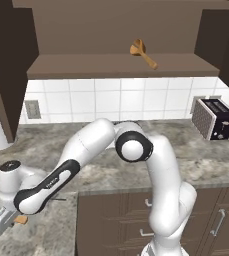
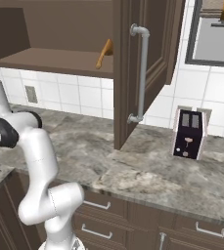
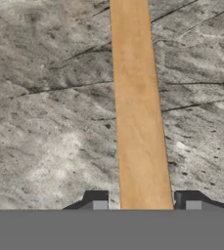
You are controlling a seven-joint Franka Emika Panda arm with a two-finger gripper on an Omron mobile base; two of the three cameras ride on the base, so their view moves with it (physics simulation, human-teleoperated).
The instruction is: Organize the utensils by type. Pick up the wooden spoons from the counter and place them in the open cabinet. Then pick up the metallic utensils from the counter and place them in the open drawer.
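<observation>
1. Wooden spoon (image 3: 139,122) is seen flat on the table (image 3: 45,122); it is judged light, stiff and sturdy, and is best taken across its handle.
2. The gripper (image 3: 145,205) is seen straddling that handle, jaws part-closed; whether contact is made cannot be told.
3. The bowl is cut off; another spoon (image 1: 143,53) lies in the cabinet (image 1: 116,67).

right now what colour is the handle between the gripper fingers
Tan-orange wood, the wooden spoon handle; clearest in the hand view.
</observation>
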